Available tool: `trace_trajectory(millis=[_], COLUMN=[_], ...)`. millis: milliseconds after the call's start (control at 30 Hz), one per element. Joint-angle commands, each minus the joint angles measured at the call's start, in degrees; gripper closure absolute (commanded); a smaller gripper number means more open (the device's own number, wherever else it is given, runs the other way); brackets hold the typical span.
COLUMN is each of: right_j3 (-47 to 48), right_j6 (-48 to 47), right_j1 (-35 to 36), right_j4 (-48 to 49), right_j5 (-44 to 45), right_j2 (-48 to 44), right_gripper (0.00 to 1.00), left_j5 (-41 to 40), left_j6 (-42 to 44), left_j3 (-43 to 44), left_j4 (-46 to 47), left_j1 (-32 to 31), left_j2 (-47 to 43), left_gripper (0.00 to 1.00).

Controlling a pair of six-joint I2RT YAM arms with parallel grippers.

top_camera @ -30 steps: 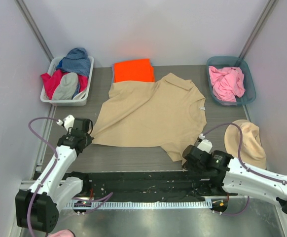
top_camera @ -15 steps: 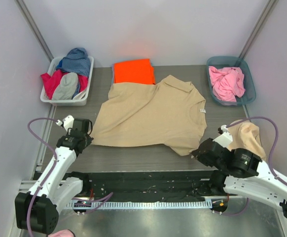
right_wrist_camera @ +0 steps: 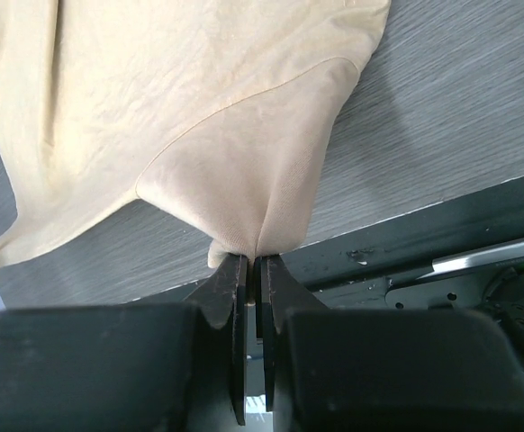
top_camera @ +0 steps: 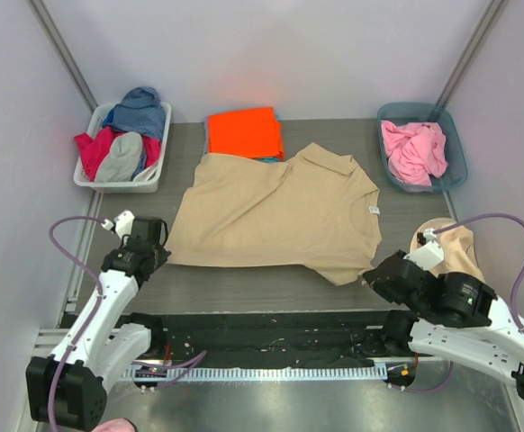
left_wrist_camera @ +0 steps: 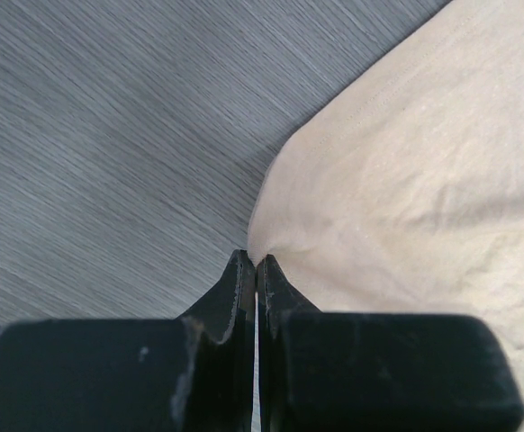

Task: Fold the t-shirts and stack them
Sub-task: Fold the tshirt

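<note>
The grey counter (top_camera: 244, 286) fills the middle of the overhead view. Most of it is taken up by the tan shirt (top_camera: 275, 211), spread flat at centre with its collar toward the upper right. Its far edge meets the orange shirt (top_camera: 244, 130); whether it overlaps or only touches I cannot tell. The orange shirt sits folded in a neat block at upper centre, which I read as the start of the stack. The tan shirt looks like the next to be folded, with no fold made in it yet.

A white bin (top_camera: 84, 183) at upper left holds blue, red and grey garments. A teal bin (top_camera: 457, 175) at upper right holds a crumpled pink shirt (top_camera: 412, 151). A loose beige cloth (top_camera: 460, 247) lies at the right edge, partly behind the right arm.

Both claws grip the tan shirt along its near edge, well apart. This is probably to draw the cloth flat between two corners before it is lifted over.

The overhead view gives the whole layout, but the wrist bodies hide the fingertips. The left wrist view shows the left claw (left_wrist_camera: 256, 266) closed, with the near-left hem corner nipped at its very tips and bare counter beside it. The right wrist view shows the right claw (right_wrist_camera: 255, 266) closed on a rounded flap, seemingly a sleeve, bunched into the jaws. That flap hangs well above the counter, short of the dark rail (right_wrist_camera: 424, 243) at its near edge, so this side is raised.
</note>
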Motion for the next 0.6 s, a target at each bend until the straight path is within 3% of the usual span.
trace_trajectory(millis=[0, 167, 567], right_j3=[1.87, 2.31, 5.56], right_j6=[2.48, 3.1, -1.82], right_j1=[0.3, 0.3, 0.39], right_j4=[-3.87, -3.69, -0.79], right_j5=[4.29, 8.5, 17.74], right_j2=[-0.6, 0.28, 12.76], right_gripper=[0.99, 0.99, 0.99], left_j5=[-0.2, -0.28, 0.15], left_j6=[-0.47, 0.41, 2.61], left_j3=[1.63, 4.53, 15.43], left_j4=[0.92, 4.52, 10.94], left_j1=[0.33, 0.24, 0.24], left_j2=[0.18, 4.92, 20.39], left_gripper=[1.0, 1.0, 1.0])
